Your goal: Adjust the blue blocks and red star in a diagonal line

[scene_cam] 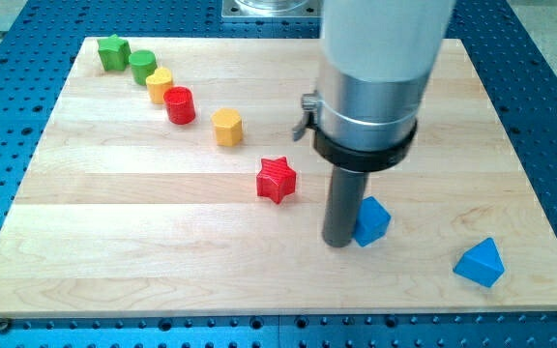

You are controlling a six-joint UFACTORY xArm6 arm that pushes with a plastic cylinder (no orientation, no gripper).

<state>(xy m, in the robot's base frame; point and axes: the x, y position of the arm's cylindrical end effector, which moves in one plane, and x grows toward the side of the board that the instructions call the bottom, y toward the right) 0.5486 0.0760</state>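
1. 2 blue blocks and 1 red star [277, 179] are to be lined up; the star lies mid-board, the nearer blue block [372, 221] below and to its right, the farther blue block [480, 262] near the view's bottom right.
2. My tip [338, 242] is seen touching the nearer blue block's left side.
3. No pincer is fitted, so nothing is spread or clamped; only a rod is used.
4. The step in hand is judged to be the nudging of the nearer blue block.
5. A short, gentle push is called for next, so that this block is set on the line between star and farther block.
6. 5 other blocks, a green star [114, 52], green cylinder [143, 67], yellow block [160, 85], red cylinder [179, 104] and yellow hexagon [227, 127], are left at the upper left.
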